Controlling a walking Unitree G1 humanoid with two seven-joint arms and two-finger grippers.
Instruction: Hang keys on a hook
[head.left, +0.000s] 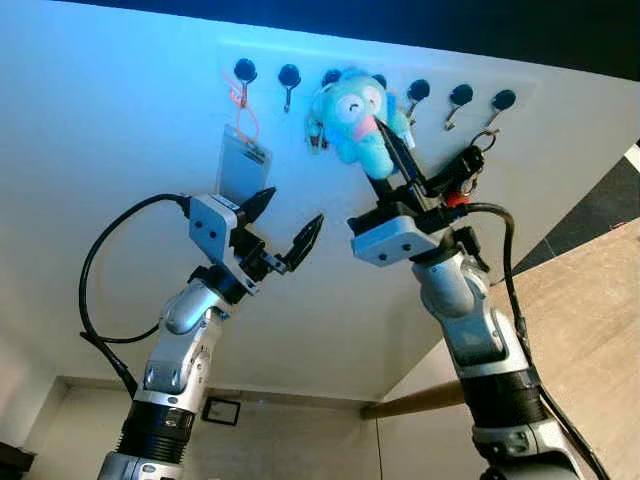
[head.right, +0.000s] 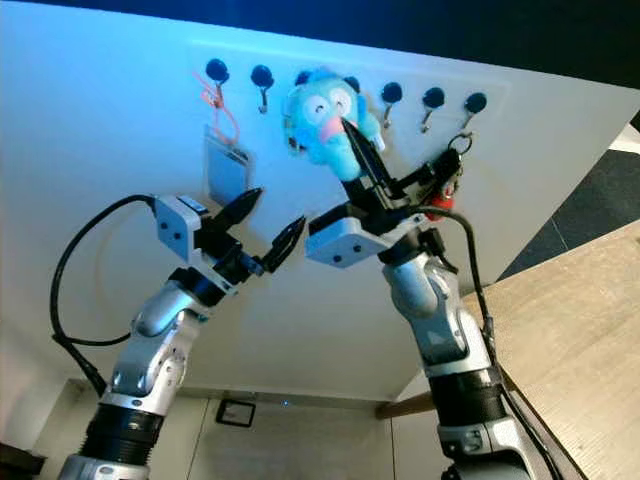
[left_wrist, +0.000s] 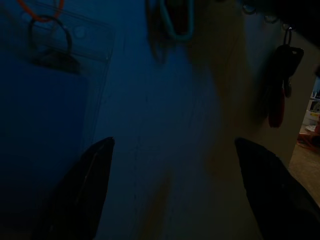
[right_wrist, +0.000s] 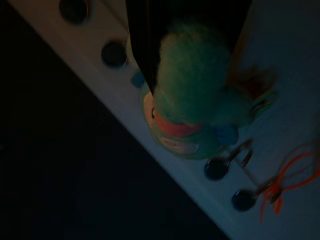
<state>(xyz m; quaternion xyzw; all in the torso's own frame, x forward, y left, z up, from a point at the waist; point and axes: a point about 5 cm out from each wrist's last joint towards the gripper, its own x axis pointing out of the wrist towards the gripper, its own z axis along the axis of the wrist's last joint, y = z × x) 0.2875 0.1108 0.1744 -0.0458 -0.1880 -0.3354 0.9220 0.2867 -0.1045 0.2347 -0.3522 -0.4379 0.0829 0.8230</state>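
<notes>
The keys (head.left: 466, 166), a black fob with a red piece below it, hang by a metal ring (head.left: 485, 138) from the rightmost hook (head.left: 503, 100) of a row on the white wall. They also appear dimly in the left wrist view as keys (left_wrist: 280, 80). My right gripper (head.left: 425, 145) is raised and open. One finger lies over the blue plush toy (head.left: 350, 115), and the other reaches up beside the keys; I cannot tell whether it touches them. My left gripper (head.left: 293, 205) is open and empty, below a clear badge holder (head.left: 243, 160).
Several black hooks run along the wall; two free ones (head.left: 460, 95) stand between the plush and the keys. The badge hangs from an orange loop (head.left: 243, 100) on the leftmost hook (head.left: 245, 70). A wooden surface (head.left: 590, 320) lies at the right.
</notes>
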